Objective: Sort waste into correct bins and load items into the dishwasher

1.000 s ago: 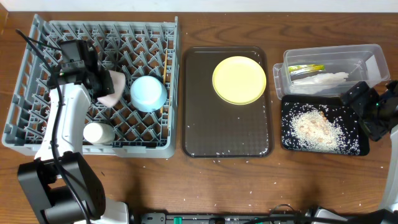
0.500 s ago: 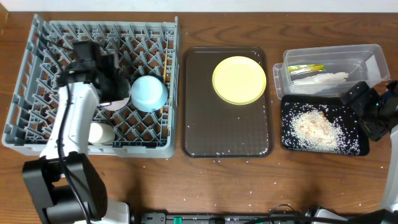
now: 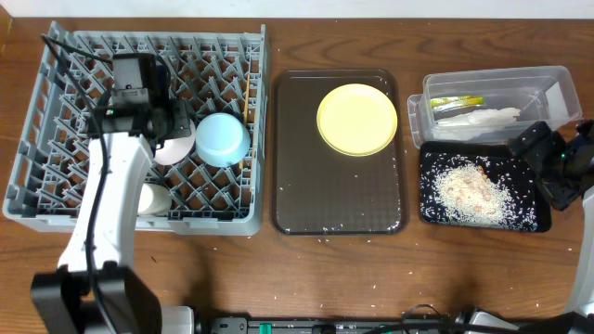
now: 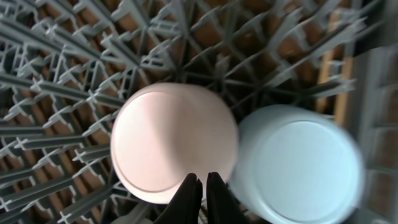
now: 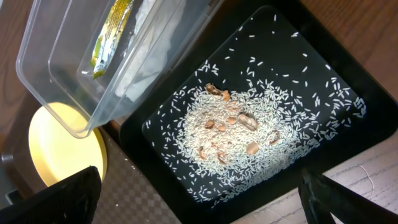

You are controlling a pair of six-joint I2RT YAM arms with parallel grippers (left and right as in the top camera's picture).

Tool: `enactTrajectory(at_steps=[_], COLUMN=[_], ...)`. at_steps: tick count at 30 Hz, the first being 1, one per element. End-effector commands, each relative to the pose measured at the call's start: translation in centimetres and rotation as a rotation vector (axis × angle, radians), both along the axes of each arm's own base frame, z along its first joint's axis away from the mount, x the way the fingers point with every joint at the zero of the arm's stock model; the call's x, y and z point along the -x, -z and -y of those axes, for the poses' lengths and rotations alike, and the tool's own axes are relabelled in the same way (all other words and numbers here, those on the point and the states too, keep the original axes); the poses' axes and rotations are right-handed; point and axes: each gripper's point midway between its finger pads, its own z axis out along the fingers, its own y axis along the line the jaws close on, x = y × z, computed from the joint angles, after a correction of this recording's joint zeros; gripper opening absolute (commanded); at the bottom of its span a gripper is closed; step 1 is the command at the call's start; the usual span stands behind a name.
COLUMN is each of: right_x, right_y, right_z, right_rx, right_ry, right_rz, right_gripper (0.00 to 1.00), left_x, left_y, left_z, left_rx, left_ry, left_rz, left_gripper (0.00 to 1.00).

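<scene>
My left gripper [image 3: 160, 133] [image 4: 201, 185] is over the grey dish rack [image 3: 56, 199], its jaws shut and empty above the upturned white bowl [image 3: 172, 150] [image 4: 174, 143]. The light blue bowl [image 3: 221, 139] [image 4: 298, 162] lies upturned beside it. A white cup [image 3: 148, 198] and a chopstick [image 3: 244, 109] [image 4: 333, 68] are in the rack. The yellow plate [image 3: 357, 119] [image 5: 62, 149] lies on the brown tray [image 3: 339, 199]. My right gripper [image 3: 546, 167] [image 5: 202, 199] is wide open and empty over the black tray [image 3: 429, 211] of rice scraps [image 5: 236, 130].
The clear tub [image 3: 560, 88] at the back right holds the yellow-green sachet [image 3: 457, 102] [image 5: 112, 31] and the white napkin [image 3: 478, 118] [image 5: 149, 56]. Stray rice grains lie on the brown tray and the wooden table [image 3: 325, 269].
My left gripper has moved the white bowl a little to the right in the rack, next to the blue bowl, and the wrist has turned. The right arm has not moved.
</scene>
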Motion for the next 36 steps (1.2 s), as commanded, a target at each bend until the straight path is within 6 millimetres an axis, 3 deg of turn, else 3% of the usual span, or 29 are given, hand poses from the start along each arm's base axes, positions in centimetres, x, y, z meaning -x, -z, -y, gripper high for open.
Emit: enactTrajectory(at_steps=[1, 5, 13, 22, 26, 30, 33, 36], right_x=[0.0, 0.0, 0.0, 0.0, 0.0, 0.0, 0.0, 0.0], right_y=[-0.2, -0.2, -0.2, -0.2, -0.2, -0.2, -0.2, -0.2], right_z=[0.2, 0.2, 0.2, 0.2, 0.2, 0.2, 0.2, 0.2], right_rx=[-0.002, -0.002, -0.002, -0.002, -0.002, -0.002, -0.002, -0.002], right_ry=[0.016, 0.016, 0.016, 0.016, 0.016, 0.016, 0.016, 0.016], right_rz=[0.007, 0.007, 0.006, 0.007, 0.007, 0.007, 0.007, 0.007], right_gripper=[0.99, 0.99, 0.99, 0.99, 0.99, 0.99, 0.99, 0.99], left_x=[-0.3, -0.7, -0.2, -0.2, -0.6, -1.0, -0.9, -1.0], left_y=[2.3, 3.6, 6.8, 6.5, 3.2, -3.0, -5.0, -4.8], left_z=[-2.5, -2.8, -1.4, -0.7, 0.7, 6.1, 11.0, 14.8], left_rx=[-0.117, -0.136, -0.063, -0.025, 0.028, 0.118, 0.148, 0.173], left_ry=[-0.076, -0.084, -0.044, -0.026, -0.005, 0.129, 0.224, 0.291], left_rz=[-0.07, -0.095, -0.175, -0.164, -0.086, 0.094, 0.161, 0.172], left_gripper=[0.08, 0.08, 0.08, 0.08, 0.09, 0.33, 0.35, 0.35])
